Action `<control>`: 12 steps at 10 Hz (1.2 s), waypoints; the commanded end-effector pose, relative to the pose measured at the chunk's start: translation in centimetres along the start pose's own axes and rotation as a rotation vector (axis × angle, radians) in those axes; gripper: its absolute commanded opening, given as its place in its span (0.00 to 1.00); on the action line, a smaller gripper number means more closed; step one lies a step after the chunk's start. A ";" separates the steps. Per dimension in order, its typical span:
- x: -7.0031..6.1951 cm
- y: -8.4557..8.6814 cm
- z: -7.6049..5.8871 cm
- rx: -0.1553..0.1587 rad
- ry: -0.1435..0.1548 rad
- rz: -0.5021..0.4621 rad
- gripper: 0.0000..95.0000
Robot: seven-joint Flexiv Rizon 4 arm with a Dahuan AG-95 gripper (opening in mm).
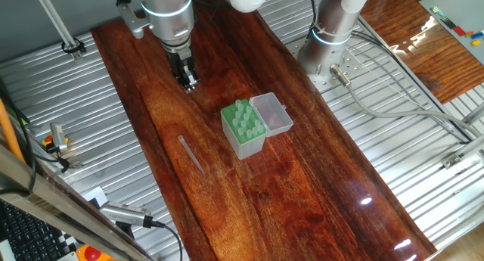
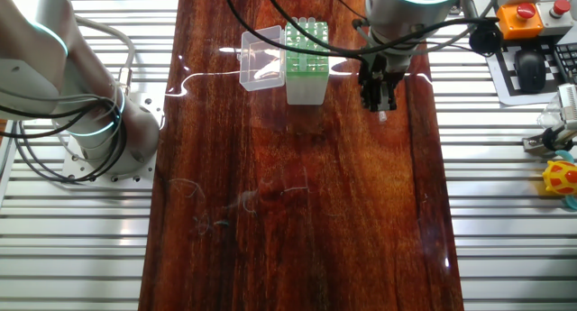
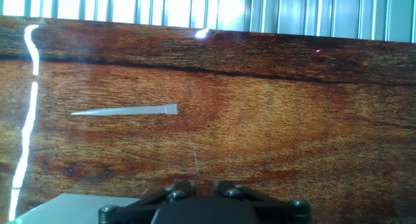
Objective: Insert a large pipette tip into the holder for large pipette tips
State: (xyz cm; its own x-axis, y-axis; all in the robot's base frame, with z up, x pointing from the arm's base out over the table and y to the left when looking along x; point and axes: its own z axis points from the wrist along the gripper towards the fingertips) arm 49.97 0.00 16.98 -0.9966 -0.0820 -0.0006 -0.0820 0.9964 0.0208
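Observation:
The large pipette tip [image 1: 190,153] lies flat on the wooden table, to the left of the holder. In the hand view it [image 3: 123,111] lies level, pointed end to the left, up and left of my fingers. The holder for large pipette tips [image 1: 243,130] is a green box with pale green stubs in its top and a clear lid [image 1: 271,113] open beside it. It also shows in the other fixed view [image 2: 306,50]. My gripper [image 1: 189,81] hangs above the table behind the tip, apart from it. Its fingers are close together with nothing between them.
The robot base [image 1: 333,41] stands on the ribbed metal bench to the right of the wooden board. Cables [image 1: 393,102] run along the right. A controller with a red button [image 2: 521,18] and a keyboard sit at one edge.

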 end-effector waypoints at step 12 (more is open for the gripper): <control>-6.2 2.2 1.9 0.007 0.001 -0.772 0.00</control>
State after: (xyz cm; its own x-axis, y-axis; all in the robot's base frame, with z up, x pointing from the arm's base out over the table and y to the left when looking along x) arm 54.34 2.21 15.47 -0.7600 -0.6498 -0.0113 -0.6499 0.7600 0.0086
